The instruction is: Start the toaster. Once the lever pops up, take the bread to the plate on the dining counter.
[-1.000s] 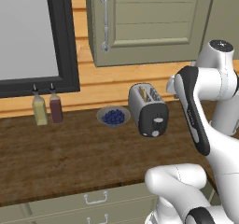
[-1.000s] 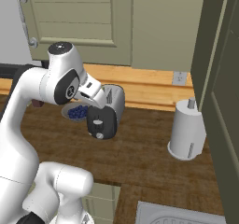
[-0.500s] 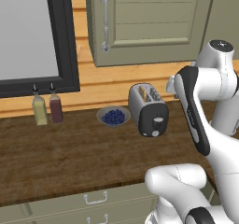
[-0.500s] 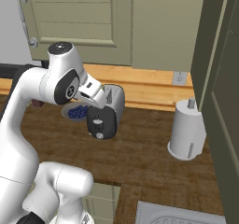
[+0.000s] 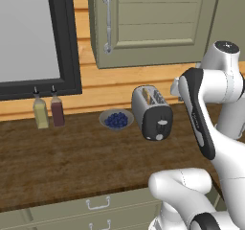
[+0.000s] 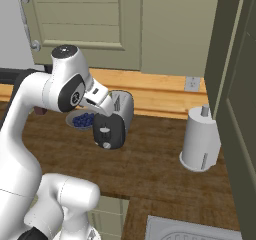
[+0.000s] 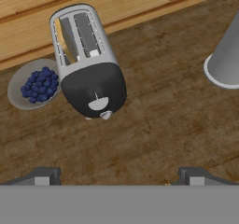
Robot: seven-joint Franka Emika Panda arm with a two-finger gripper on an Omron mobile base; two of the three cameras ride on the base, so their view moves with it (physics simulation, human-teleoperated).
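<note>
One step, starting the toaster point(image 7: 86, 59), is judged in hand: with the tool point(image 7: 119, 174) held fully open and empty above the bench point(image 7: 163, 125), the lever point(image 7: 98, 104) must next be reached and pressed, bread point(image 7: 61, 40) seated in a slot.

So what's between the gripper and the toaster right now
Nothing: the hand view shows bare wooden counter between the open gripper and the toaster.
</note>
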